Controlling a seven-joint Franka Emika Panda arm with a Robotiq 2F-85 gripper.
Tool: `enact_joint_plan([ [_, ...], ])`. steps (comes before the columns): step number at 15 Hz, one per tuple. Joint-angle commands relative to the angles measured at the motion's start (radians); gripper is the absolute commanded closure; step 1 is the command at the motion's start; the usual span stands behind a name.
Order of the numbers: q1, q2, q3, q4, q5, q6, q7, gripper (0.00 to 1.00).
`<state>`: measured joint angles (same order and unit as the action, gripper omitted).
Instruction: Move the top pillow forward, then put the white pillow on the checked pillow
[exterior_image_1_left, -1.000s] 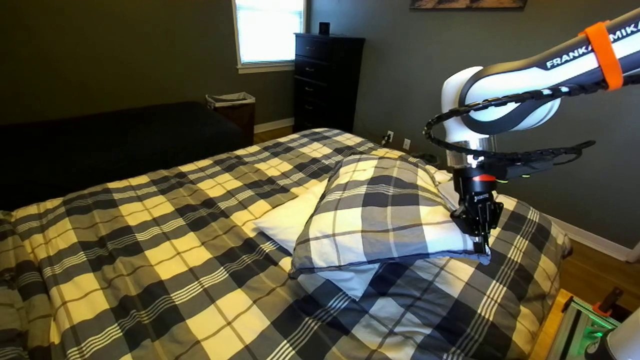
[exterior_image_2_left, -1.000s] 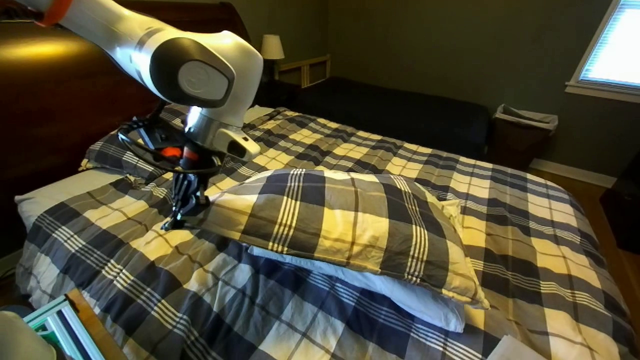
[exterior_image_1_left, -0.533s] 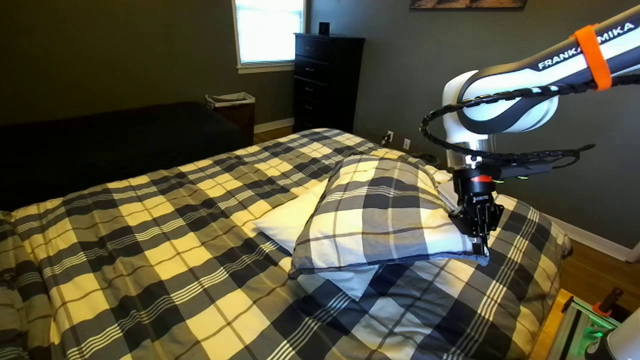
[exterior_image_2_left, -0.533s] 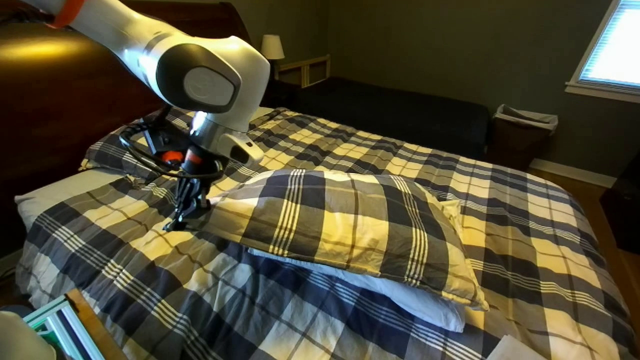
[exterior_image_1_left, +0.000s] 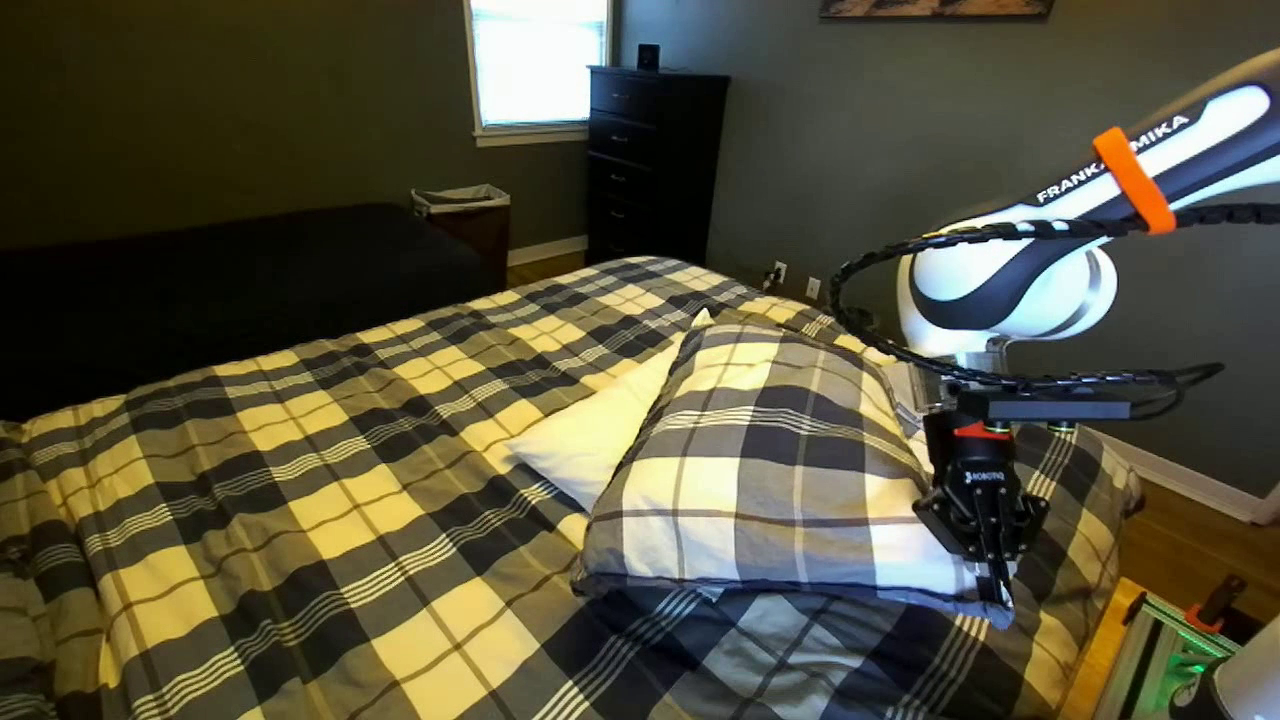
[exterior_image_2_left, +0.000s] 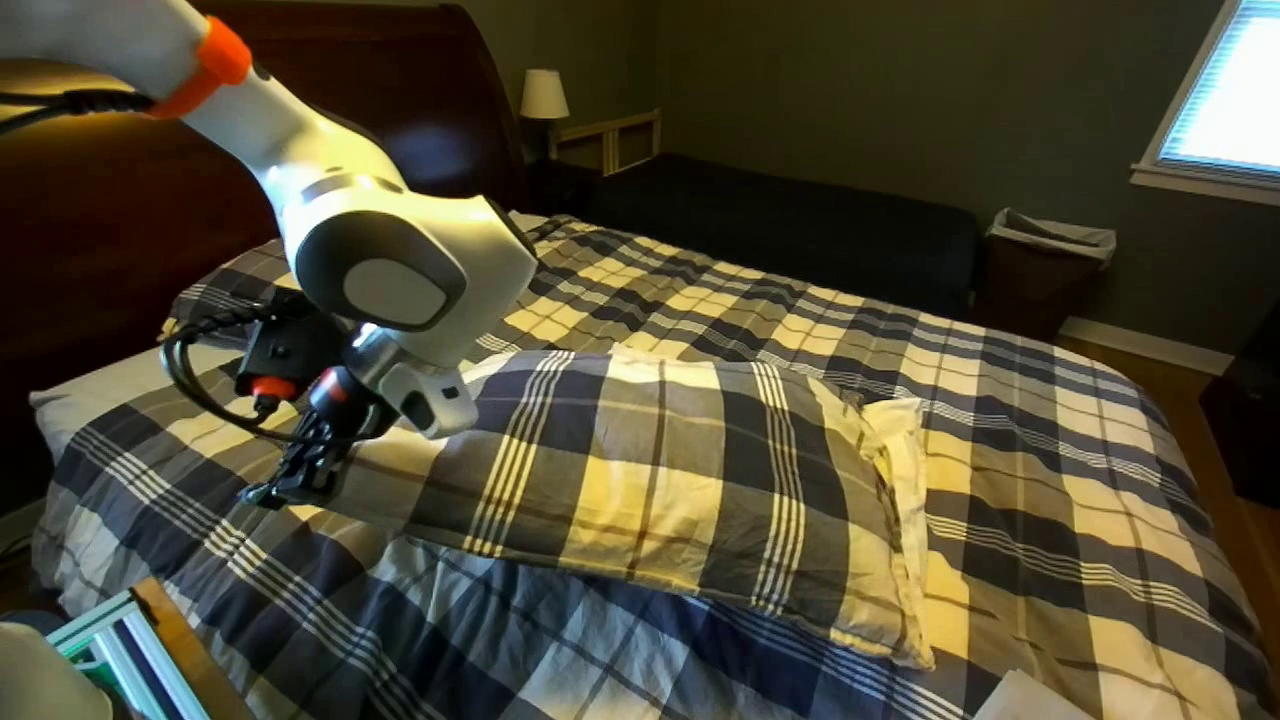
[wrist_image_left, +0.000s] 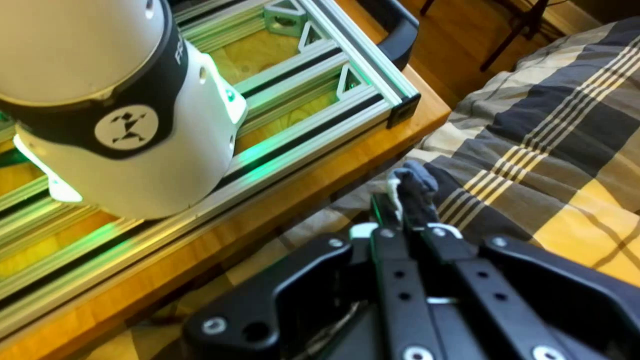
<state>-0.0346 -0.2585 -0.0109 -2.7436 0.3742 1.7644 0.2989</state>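
Pillow (exterior_image_1_left: 775, 480), plump and checked in navy, white and pale yellow, lying over white pillow (exterior_image_1_left: 597, 425) on bedspread (exterior_image_1_left: 330, 470) of the same pattern, toward the side nearest base (wrist_image_left: 135, 175). Pinched at one corner by hand (wrist_image_left: 403, 212), closed on the cloth, with a bluish fold poking out past the tips in the wrist view. Just above bedspread at that corner, or touching it: cannot tell which. Of white pillow, only a wedge and a strip in view, along the sides away from hand. Above hand, white and black arm (exterior_image_1_left: 1010, 280) with orange band (exterior_image_1_left: 1135, 182). In the wrist view, base lit green at the foot, standing within metal frame (wrist_image_left: 367, 48) on wooden desk (wrist_image_left: 427, 107), just beside bedspread. Farther off, in an exterior view, black dresser (exterior_image_1_left: 655, 165), bright window (exterior_image_1_left: 540, 65) and dark bin (exterior_image_1_left: 485, 235). In an exterior view, too, dark wooden headboard (exterior_image_2_left: 410, 90) and lamp (exterior_image_2_left: 543, 95); at the bottom edge, corner of a pale thing (exterior_image_2_left: 1030, 702), too little showing to name.
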Motion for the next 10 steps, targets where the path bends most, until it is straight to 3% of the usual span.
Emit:
enact_joint_plan([
  [1, 0.008, 0.083, 0.006, -0.013, 0.089, -0.057, 0.046, 0.99],
  [2, 0.009, 0.100, 0.003, -0.015, 0.103, -0.075, 0.035, 0.99],
  [3, -0.002, 0.057, 0.005, -0.014, 0.056, -0.011, 0.022, 0.95],
  [10, 0.000, 0.114, 0.003, -0.007, 0.078, -0.020, 0.022, 0.95],
])
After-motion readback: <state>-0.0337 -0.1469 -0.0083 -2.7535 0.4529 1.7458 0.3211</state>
